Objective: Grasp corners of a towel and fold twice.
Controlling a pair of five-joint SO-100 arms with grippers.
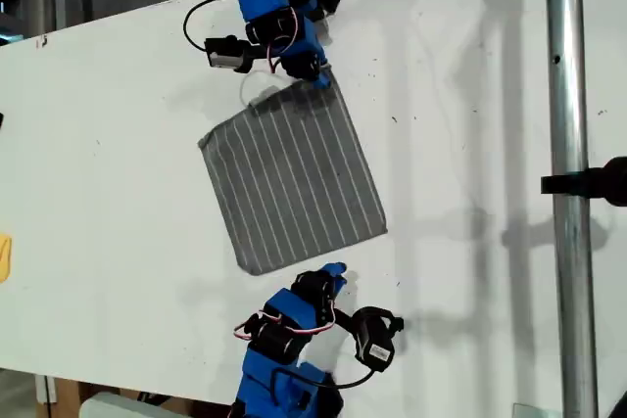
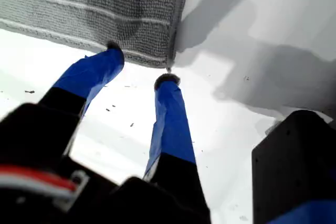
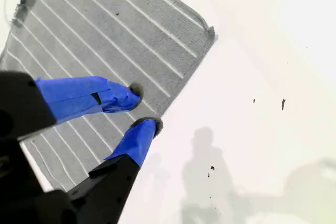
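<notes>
Starting with my first gripper (image 2: 140, 66), its two blue fingers stand well apart with nothing between them. One fingertip (image 2: 113, 51) meets the near edge of the towel (image 2: 94, 9). The other sits on bare table just beside a corner (image 2: 170, 65). In the exterior view this gripper (image 1: 315, 70) reaches down from the top of the picture to the towel's uppermost corner (image 1: 328, 77).

My second gripper (image 3: 143, 107) has a narrower gap and also grips nothing. One fingertip (image 3: 134, 90) shows over the cloth and the other lies along its edge, and I cannot tell whether either one touches. In the exterior view it (image 1: 335, 271) comes up from the bottom, close to the towel's lower edge.

Between the two arms the towel (image 1: 294, 178) lies flat and unfolded on the white table (image 1: 118, 193). It is turned at an angle, and its white stripes and slightly longer side run from the exterior view's upper left to its lower right. A metal pole (image 1: 568, 242) stands well apart at the exterior view's right.
</notes>
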